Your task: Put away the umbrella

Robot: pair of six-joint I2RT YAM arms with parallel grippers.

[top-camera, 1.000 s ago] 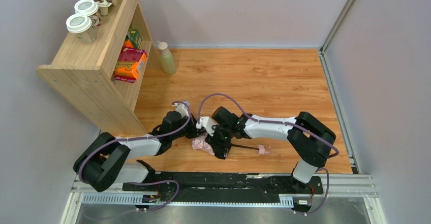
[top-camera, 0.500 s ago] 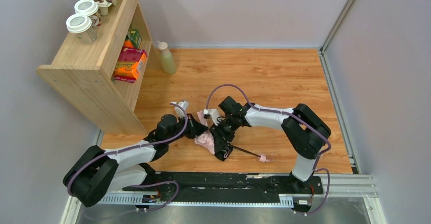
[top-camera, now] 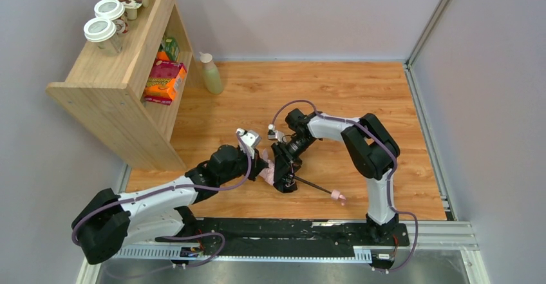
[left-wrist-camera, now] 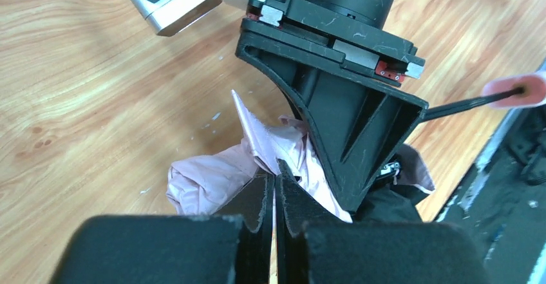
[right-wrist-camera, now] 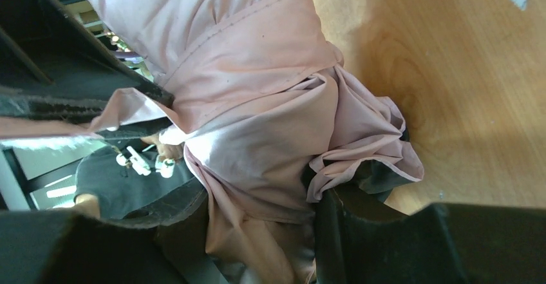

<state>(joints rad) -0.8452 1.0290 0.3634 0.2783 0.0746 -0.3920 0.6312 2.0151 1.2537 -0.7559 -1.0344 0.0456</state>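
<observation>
One umbrella (left-wrist-camera: 206, 179); left gripper (left-wrist-camera: 274, 197), right gripper (right-wrist-camera: 261, 223) (both gripping).

umbrella (left-wrist-camera: 206, 179) held above table (top-camera: 360, 104), between left tool (left-wrist-camera: 275, 187), right tool (right-wrist-camera: 257, 223)

Left arm reaching forward, left end effector (left-wrist-camera: 275, 181) pinched together, right arm bent back, right end effector (right-wrist-camera: 257, 200) gripping umbrella (right-wrist-camera: 257, 71)

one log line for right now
left gripper: shut on umbrella fabric | right gripper: shut around umbrella | umbrella: held above table, shaft extended
</observation>
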